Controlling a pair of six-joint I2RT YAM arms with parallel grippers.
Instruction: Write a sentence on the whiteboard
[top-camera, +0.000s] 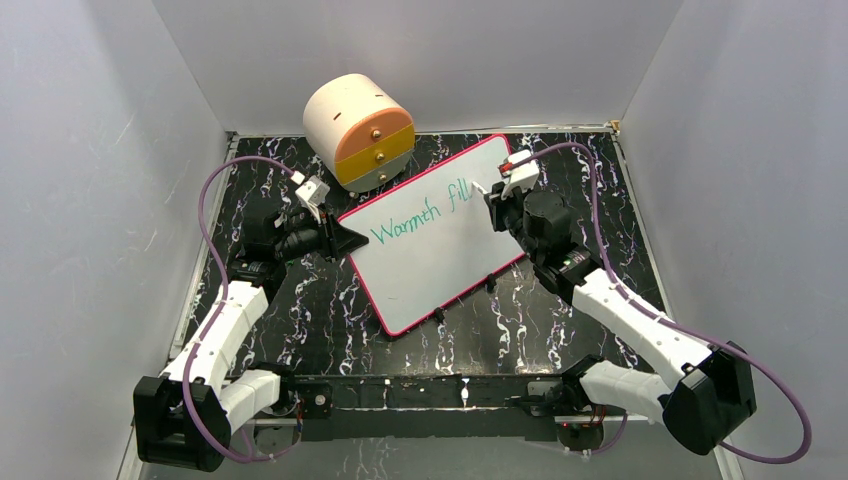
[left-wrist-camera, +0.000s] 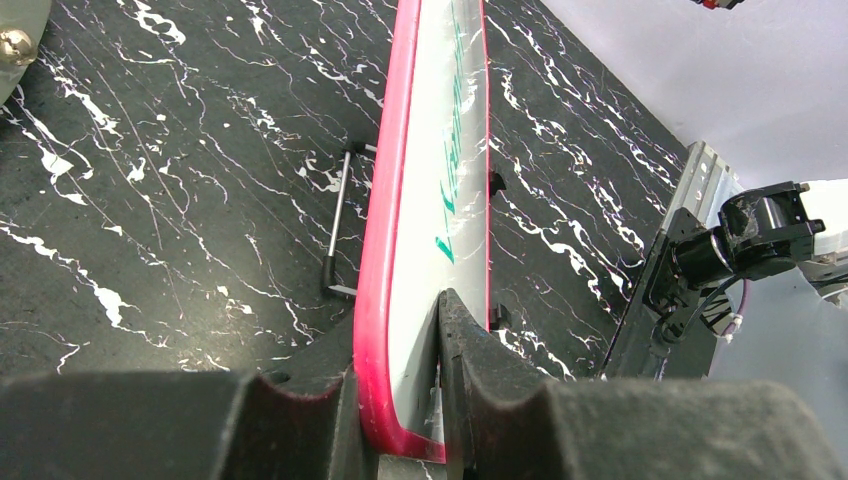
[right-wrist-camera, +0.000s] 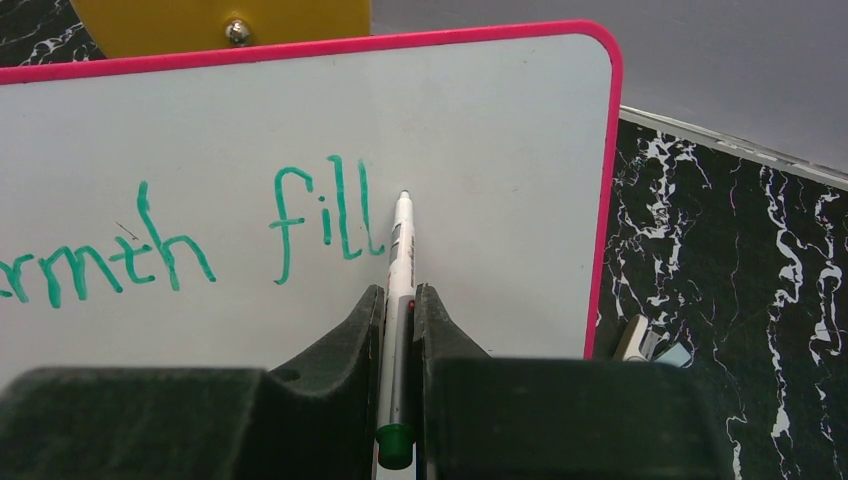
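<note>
The whiteboard (top-camera: 430, 240), white with a pink rim, lies tilted on the black marbled table. Green writing (top-camera: 420, 217) on it reads "Warmth fill". My left gripper (top-camera: 345, 240) is shut on the board's left corner; in the left wrist view the pink edge (left-wrist-camera: 372, 300) stands between my fingers (left-wrist-camera: 400, 380). My right gripper (top-camera: 492, 195) is shut on a white marker (right-wrist-camera: 398, 270) with a green end. The marker's tip (right-wrist-camera: 404, 196) rests on the board just right of the last "l" (right-wrist-camera: 368, 215).
A cream, orange and grey drawer unit (top-camera: 360, 130) stands behind the board's far edge. Small black clips (top-camera: 490, 285) stick out along the board's near edge. White walls enclose the table on three sides. A small white piece (right-wrist-camera: 645, 340) lies right of the board.
</note>
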